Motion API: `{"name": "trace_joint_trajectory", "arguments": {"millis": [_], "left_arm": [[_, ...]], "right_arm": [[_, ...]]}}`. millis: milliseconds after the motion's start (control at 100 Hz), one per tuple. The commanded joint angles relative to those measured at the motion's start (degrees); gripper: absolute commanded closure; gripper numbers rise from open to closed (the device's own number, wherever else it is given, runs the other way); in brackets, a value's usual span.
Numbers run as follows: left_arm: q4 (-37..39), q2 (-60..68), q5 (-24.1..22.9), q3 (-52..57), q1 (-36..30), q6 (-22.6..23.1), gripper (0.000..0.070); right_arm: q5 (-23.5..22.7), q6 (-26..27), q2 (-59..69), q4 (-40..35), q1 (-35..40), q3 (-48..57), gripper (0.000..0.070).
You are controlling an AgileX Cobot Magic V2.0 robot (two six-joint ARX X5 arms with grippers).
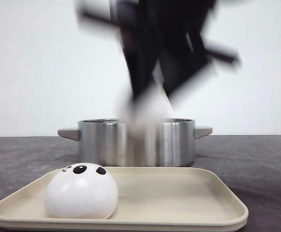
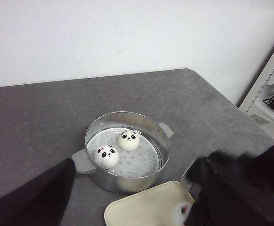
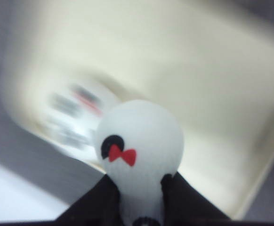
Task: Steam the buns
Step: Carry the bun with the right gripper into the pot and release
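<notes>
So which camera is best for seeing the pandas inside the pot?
The left wrist view: it looks down into the pot at two buns. The front view shows only the pot's wall; the right wrist view misses the pot.

A dark grey tabletop [image 1: 256,159] stretches back to a plain white wall [image 1: 29,67]. On it stands a round metal pot [image 2: 127,151] with two side handles and a perforated floor inside. Just in front of the pot lies a cream tray [image 1: 179,198] with raised rounded edges. At the far right stands what may be white shelving [image 2: 273,89], cables on it.
</notes>
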Motion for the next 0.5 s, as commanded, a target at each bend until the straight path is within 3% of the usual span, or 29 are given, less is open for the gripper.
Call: {"name": "trace_joint_trajectory", "arguments": {"millis": [0, 120, 270, 490], "left_arm": [[0.6, 0.0, -0.2, 1.1, -0.4, 1.0, 0.0184], [0.7, 0.0, -0.2, 1.1, -0.4, 1.0, 0.0184], [0.7, 0.0, -0.2, 1.1, -0.4, 1.2, 0.0184], [0.6, 0.0, -0.2, 1.1, -0.5, 1.2, 0.0184]], "right_arm": [[1.9, -1.8, -1.0, 0.4, 0.7, 4.6, 0.0698], [4.9, -5.7, -1.0, 0.0, -1.8, 13.1, 0.0698], [4.7, -10.2, 3.1, 0.5, -7.5, 19.8, 0.0697], [2.1, -13.0, 11.6, 0.5, -15.8, 20.7, 0.0698]]}}
